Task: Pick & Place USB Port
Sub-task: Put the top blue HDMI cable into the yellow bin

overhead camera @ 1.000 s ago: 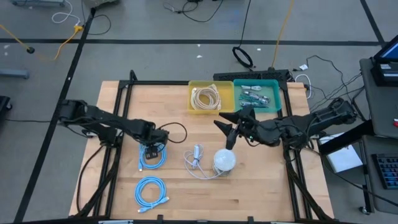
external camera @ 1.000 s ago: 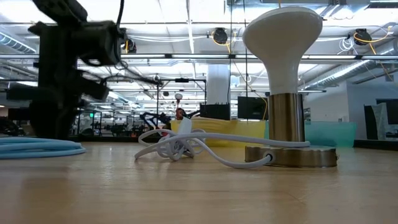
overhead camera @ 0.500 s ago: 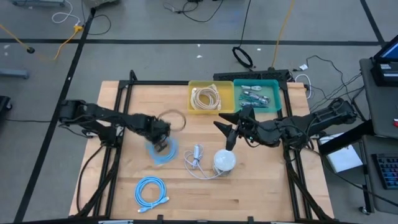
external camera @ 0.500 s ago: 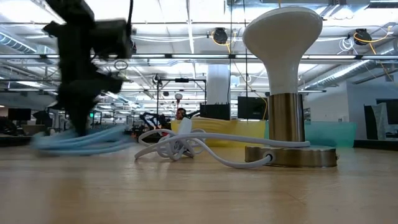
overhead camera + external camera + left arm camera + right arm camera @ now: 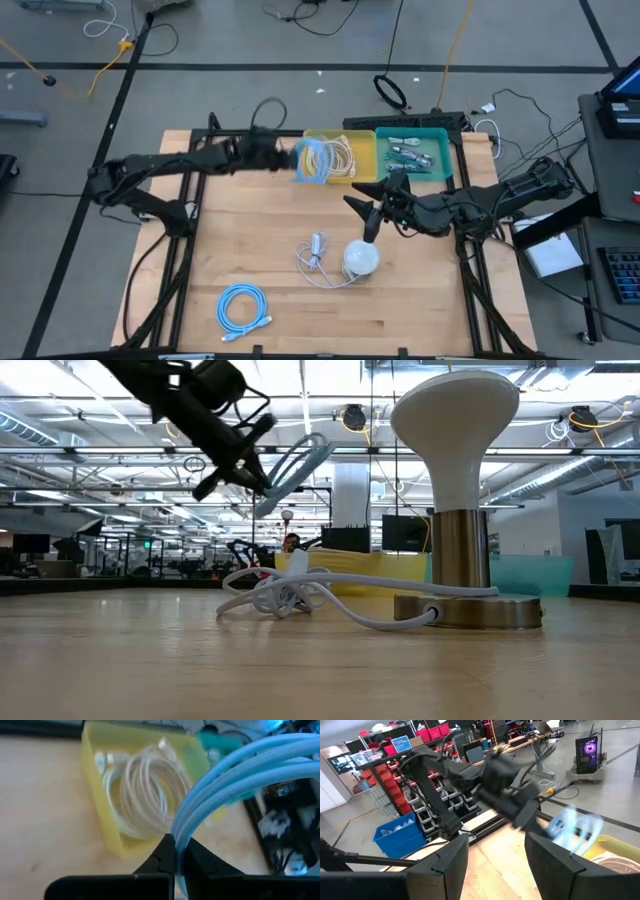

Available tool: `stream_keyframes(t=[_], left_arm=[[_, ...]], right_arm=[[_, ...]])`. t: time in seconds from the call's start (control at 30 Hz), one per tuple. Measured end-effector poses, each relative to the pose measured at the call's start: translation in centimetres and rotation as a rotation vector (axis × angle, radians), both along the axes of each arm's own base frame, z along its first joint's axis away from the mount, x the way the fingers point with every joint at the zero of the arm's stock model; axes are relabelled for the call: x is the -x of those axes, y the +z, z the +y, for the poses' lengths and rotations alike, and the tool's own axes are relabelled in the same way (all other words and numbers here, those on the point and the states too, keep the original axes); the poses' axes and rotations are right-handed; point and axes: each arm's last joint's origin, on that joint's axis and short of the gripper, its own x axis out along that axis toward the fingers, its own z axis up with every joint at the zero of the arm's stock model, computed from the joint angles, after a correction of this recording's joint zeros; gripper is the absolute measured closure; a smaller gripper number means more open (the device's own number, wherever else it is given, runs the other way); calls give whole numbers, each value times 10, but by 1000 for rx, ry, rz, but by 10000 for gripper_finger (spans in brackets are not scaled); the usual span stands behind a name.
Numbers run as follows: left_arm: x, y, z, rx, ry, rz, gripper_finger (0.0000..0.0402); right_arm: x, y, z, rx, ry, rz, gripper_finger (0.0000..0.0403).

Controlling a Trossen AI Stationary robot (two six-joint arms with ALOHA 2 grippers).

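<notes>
We are seeing the coiled light-blue USB cable [image 5: 312, 160] hanging in the air off the left gripper [image 5: 283, 158], whose fingers are pinched together on a few strands of the coil — in the left wrist view the blue loops [image 5: 235, 780] are rising straight out from between the two dark fingertips [image 5: 161, 855]. The coil is hovering over the near-left edge of the yellow plastic bin [image 5: 314, 178], which is holding a coil of cream-white cable [image 5: 332, 156]; just beside it, touching, sits a teal plastic bin [image 5: 443, 150] with small grey parts inside.

The right gripper [image 5: 364, 214] is waiting with its fingers spread apart above the wooden tabletop [image 5: 420, 290], just in front of the two bins and near a white mushroom-shaped lamp on a brass base [image 5: 361, 258]. A loose white cord [image 5: 315, 256] is lying bunched beside the lamp, toward the table's middle.

A second light-blue cable coil [image 5: 243, 305] is resting flat near the front-left corner — well apart from everything else. The left half of the tabletop between that coil and the bins is lying open.
</notes>
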Motion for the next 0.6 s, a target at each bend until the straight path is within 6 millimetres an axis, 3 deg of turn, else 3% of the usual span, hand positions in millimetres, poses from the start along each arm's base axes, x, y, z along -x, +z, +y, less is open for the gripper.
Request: stream_keyframes(t=[0.17,0.3,0.5,0.6], left_arm=[[-23,5,40,26,4,-2,392],[-58,10,66,60,-56,-17,392],[-110,13,91,133,-168,111,392],[-125,10,96,141,-208,252,392]], right_arm=[[1,0,2,1,8,1,213],[1,0,3,3,12,2,213],[2,-1,6,4,22,7,213],[3,-1,10,4,36,7,213]])
